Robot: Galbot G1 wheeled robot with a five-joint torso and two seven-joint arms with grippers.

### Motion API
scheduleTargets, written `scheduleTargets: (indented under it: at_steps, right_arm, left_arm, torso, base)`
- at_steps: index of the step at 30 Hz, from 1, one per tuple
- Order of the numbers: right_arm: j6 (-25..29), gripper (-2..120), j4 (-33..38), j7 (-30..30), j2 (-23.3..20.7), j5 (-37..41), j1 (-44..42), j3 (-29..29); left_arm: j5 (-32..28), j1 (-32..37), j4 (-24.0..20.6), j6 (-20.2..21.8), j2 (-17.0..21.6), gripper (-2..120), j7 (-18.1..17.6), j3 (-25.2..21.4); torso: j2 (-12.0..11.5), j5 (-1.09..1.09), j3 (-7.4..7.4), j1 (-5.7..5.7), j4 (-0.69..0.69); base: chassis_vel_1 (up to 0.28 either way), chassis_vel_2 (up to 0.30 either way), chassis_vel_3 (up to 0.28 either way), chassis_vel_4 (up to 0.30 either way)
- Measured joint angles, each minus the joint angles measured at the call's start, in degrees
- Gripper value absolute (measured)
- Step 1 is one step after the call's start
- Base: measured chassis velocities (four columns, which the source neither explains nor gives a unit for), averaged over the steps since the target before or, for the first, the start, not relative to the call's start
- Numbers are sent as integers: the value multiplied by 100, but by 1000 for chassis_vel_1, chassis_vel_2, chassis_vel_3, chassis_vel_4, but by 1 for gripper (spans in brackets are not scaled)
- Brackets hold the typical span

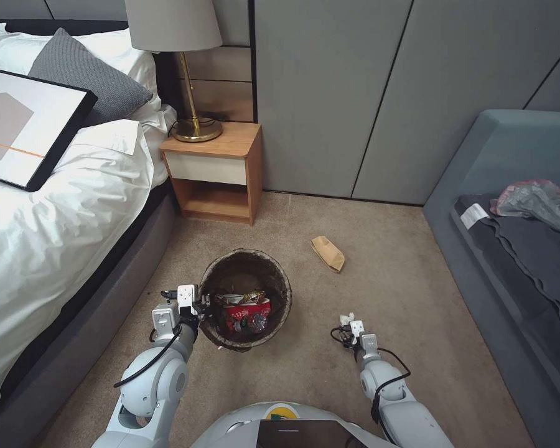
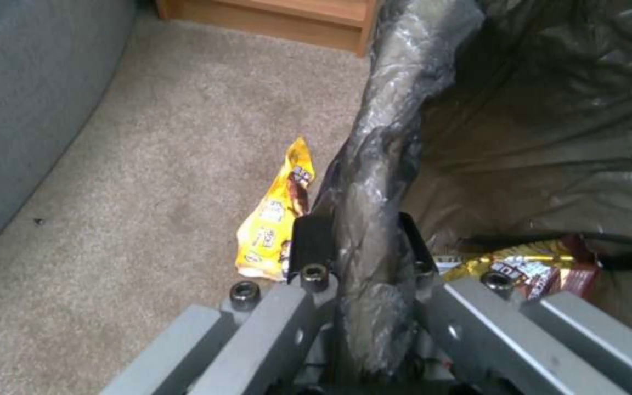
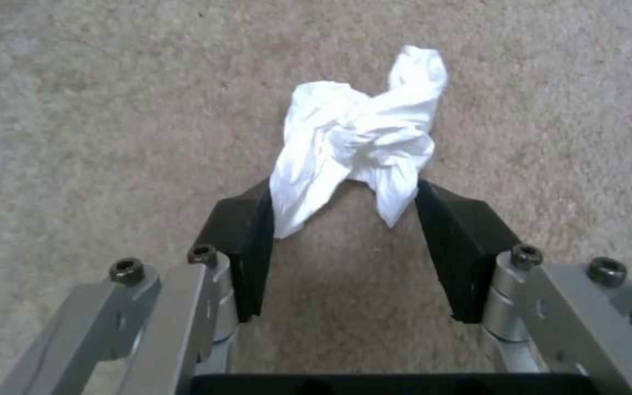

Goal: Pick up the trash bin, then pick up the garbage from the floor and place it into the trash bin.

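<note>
At the left, beside the grey upholstered bed base (image 1: 106, 274), the left gripper (image 1: 196, 306) was seen clamped on the left rim of the small round dark brown trash bin (image 1: 246, 298), its jaws drawn narrow with the dark brown bag liner (image 2: 374, 181) pinched between them; the hold was judged to serve for carrying the bin by its rim, so that its mouth was kept open and upward. On the beige carpet (image 1: 305, 386) just outside that rim, a yellow snack wrapper (image 2: 276, 214) was seen lying close against the bin's wall; it was not yet collected. Inside the bin, a red-and-white crushed paper cup (image 1: 249, 309) and a gold wrapper (image 2: 528, 266) were lying at the bottom.

Farther right, near the middle of the carpet and beyond the bin, a tan folded paper piece (image 1: 327, 252) was left lying alone, well apart from both grippers.

At the right, the right gripper (image 1: 353, 325) was held low over the carpet, its jaws spread wide on either side of a crumpled white paper wad (image 3: 360, 140); the black pads (image 3: 247, 247) were set just touching the wad's lower edges, apparently so that closing would catch it; the wad was judged not yet gripped.
</note>
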Motion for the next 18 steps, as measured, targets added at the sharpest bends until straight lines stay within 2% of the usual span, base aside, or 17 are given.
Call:
scheduleTargets:
  at_steps: [3,4,6,8,9,11,12,14,18]
  right_arm:
    - [144,41,-104,-75,7,-57,22,23]
    - [216,35,-160,-115,7,-86,37,30]
    - [261,32,-202,-138,3,-94,52,35]
    - [363,20,-296,-203,-29,-150,118,68]
    - [363,20,-296,-203,-29,-150,118,68]
    - [450,10,-367,-255,-64,-207,186,85]
    - [450,10,-367,-255,-64,-207,186,85]
    - [565,0,-443,-343,-87,-274,258,91]
    - [734,0,-538,-444,-93,-400,351,91]
  left_arm:
    - [-3,12,-9,-1,2,0,1,-5]
    - [-3,24,-16,-4,4,0,2,-7]
    - [-3,36,-26,-5,4,0,3,-8]
    - [-3,42,-36,-6,4,0,4,-9]
    - [-3,42,-36,-6,4,0,4,-9]
    - [5,44,-43,-6,2,0,4,0]
    - [5,44,-43,-6,2,0,4,0]
    - [16,46,-46,-6,-4,0,4,15]
    - [31,52,-45,-6,-4,0,5,23]
  torso:
    - [0,0,0,0,0]
    - [0,1,0,0,0]
    - [0,1,0,0,1]
    - [0,2,0,0,1]
    - [0,2,0,0,1]
    - [0,0,0,0,-2]
    - [0,0,0,0,-2]
    - [0,0,0,0,-2]
    - [0,0,0,0,0]
  base:
    - [0,0,0,0]
    - [0,0,0,0]
    - [0,0,0,0]
    - [0,0,0,0]
    - [0,0,0,0]
    - [0,0,0,0]
    - [0,0,0,0]
    - [0,0,0,0]
    - [0,0,0,0]
